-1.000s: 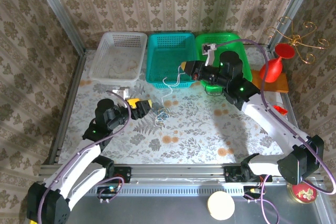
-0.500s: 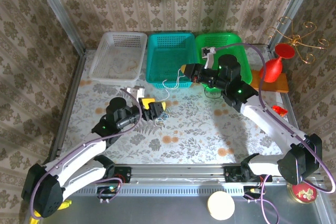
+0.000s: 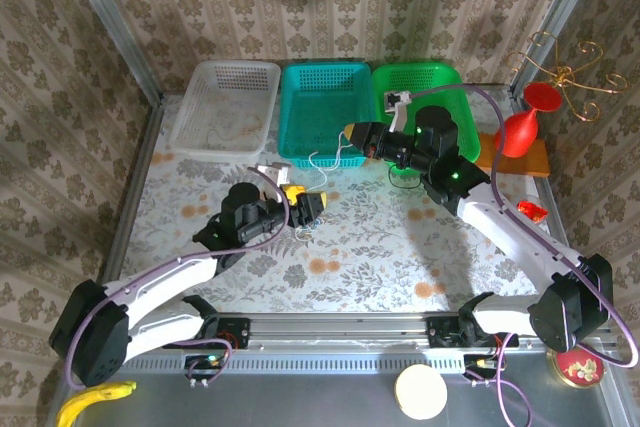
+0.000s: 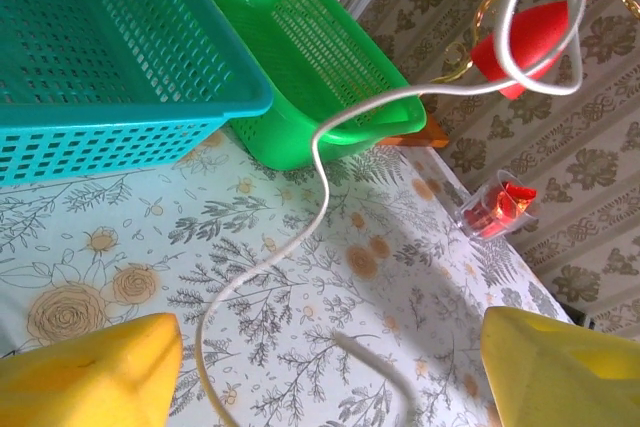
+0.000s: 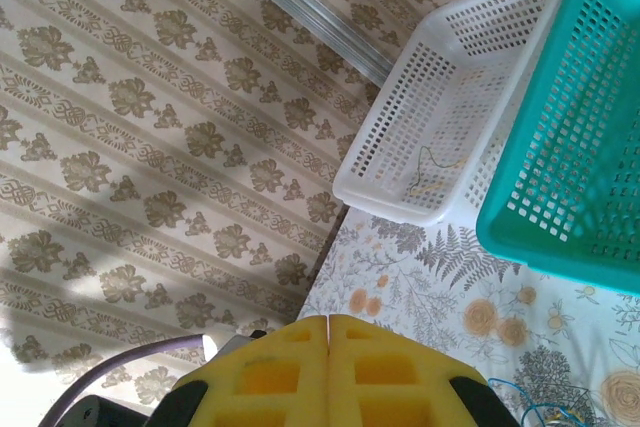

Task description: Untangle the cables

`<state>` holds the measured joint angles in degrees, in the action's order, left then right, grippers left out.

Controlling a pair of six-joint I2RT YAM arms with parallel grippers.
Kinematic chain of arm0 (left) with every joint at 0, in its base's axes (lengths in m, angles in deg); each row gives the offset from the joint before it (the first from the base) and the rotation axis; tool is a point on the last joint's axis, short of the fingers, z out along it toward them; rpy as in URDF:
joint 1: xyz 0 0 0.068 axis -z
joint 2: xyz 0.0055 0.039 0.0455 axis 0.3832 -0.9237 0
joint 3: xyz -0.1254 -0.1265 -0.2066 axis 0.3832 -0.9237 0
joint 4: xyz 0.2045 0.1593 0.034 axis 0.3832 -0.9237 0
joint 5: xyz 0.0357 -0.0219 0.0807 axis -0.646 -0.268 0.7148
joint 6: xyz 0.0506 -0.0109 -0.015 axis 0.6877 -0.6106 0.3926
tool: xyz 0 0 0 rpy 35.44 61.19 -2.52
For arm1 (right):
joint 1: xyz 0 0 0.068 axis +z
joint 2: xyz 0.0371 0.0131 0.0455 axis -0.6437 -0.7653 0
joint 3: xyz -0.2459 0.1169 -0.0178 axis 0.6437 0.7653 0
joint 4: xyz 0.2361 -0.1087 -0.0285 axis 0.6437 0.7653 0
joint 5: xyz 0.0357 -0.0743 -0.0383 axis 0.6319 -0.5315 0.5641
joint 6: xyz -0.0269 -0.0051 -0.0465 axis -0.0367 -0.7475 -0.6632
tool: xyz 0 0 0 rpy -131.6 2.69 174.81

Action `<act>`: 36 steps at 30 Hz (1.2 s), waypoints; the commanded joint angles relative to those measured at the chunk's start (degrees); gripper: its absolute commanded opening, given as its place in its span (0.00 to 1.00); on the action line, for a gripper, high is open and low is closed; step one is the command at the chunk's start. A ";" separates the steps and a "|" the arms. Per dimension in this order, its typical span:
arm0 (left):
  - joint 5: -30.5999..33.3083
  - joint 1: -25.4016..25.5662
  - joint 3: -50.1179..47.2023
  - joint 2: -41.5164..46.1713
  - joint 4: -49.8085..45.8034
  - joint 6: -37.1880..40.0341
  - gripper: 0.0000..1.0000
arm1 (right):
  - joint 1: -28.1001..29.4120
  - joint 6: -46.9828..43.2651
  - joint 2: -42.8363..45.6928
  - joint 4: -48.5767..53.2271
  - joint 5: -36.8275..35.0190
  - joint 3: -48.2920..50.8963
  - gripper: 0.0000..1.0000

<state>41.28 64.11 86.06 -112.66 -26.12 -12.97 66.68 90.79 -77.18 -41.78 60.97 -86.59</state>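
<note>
A white cable [image 3: 322, 159] hangs from my right gripper [image 3: 347, 130], which is held above the front of the teal basket [image 3: 285, 112]. In the right wrist view its yellow pads [image 5: 300, 367] are pressed together. The cable drops in curves [image 4: 318, 147] to the floral table, between the spread yellow fingers [image 4: 90, 367] of my left gripper [image 3: 305, 199]. That gripper is open, well above the spot where the bunched cables lie; a few thin strands [image 3: 301, 231] peek out beside it, and bluish strands [image 5: 540, 412] show on the table.
White basket [image 3: 235, 67] at the back left holds a thin tan cord [image 5: 430, 172]; green basket [image 3: 415, 69] stands right of the teal one. A red vase [image 3: 520, 127] and small red cup [image 4: 495, 207] sit at the right edge.
My left arm has swung right, bringing its open gripper over the cable bunch. The right gripper has barely moved and is still shut on the white cable.
</note>
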 commanded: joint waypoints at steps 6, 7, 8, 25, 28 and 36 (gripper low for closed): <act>4.40 0.36 0.31 -0.95 6.03 0.97 0.62 | 0.02 1.11 1.69 -2.33 0.04 0.95 0.00; 4.72 0.34 0.21 -0.99 6.31 0.97 0.62 | 0.13 1.15 1.78 -2.43 0.14 1.04 0.00; 4.90 0.34 0.20 -1.16 6.47 1.02 0.61 | 0.11 1.16 1.94 -2.48 0.12 1.12 0.00; 5.82 0.03 -1.19 -4.46 9.19 0.88 0.50 | 0.20 1.58 2.83 -2.44 0.31 1.39 0.00; 5.48 -0.04 -1.46 -5.25 10.08 0.54 0.45 | 0.20 1.64 2.94 -2.50 0.38 1.39 0.00; 4.16 -0.95 -1.38 -6.62 11.51 -0.68 0.00 | 0.20 1.40 3.26 -1.77 0.67 1.22 0.00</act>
<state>46.52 63.87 85.19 -119.26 -17.11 -13.04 66.70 92.04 -75.54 -42.91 60.99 -85.48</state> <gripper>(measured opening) 0.045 0.067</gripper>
